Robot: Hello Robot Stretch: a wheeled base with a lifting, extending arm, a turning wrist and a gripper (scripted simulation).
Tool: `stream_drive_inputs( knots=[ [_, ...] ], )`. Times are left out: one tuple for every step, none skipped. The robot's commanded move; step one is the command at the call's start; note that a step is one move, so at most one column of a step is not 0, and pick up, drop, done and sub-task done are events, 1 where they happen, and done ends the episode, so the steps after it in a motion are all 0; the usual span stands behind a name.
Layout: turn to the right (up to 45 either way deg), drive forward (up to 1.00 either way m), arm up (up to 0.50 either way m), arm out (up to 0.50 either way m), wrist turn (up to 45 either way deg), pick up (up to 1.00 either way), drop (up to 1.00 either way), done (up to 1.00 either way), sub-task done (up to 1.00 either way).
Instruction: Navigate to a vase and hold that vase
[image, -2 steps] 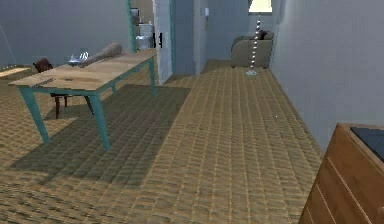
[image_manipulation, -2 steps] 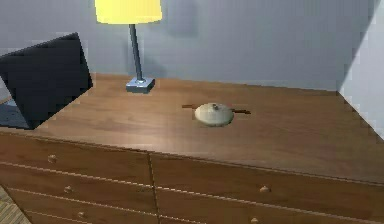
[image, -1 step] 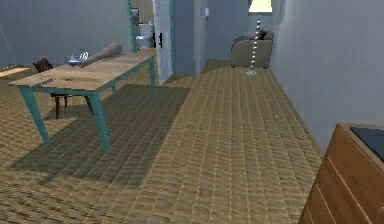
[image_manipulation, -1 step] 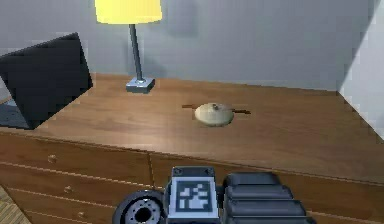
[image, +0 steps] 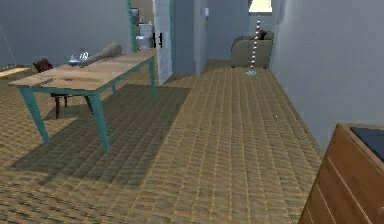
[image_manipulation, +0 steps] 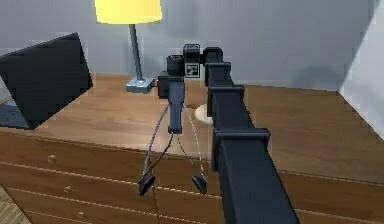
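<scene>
Hung mid-frame over wooden counter (image_manipulation: 300,125), jaws are open and empty; lamp (image_manipulation: 128,10) upper left, laptop (image_manipulation: 45,78) at left edge.

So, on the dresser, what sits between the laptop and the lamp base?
Nothing; in the arm side view the dresser top is bare wood between the laptop and the lamp base.

The dresser (image_manipulation: 310,125) is warm brown wood. On the dresser a lamp (image_manipulation: 128,10) has a bright yellow shade over a grey-blue stem, and a laptop (image_manipulation: 45,78), also on the dresser, is black.
</scene>
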Motion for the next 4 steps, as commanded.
stream_drive_inputs(
  knots=[
    [0.0, 0.00, 0.00, 0.00, 45.0, 0.00, 0.00, 0.00, 0.00],
    [0.0, 0.00, 0.00, 0.00, 45.0, 0.00, 0.00, 0.00, 0.00],
    [0.0, 0.00, 0.00, 0.00, 45.0, 0.00, 0.00, 0.00, 0.00],
    [0.0, 0.00, 0.00, 0.00, 45.0, 0.00, 0.00, 0.00, 0.00]
  ],
)
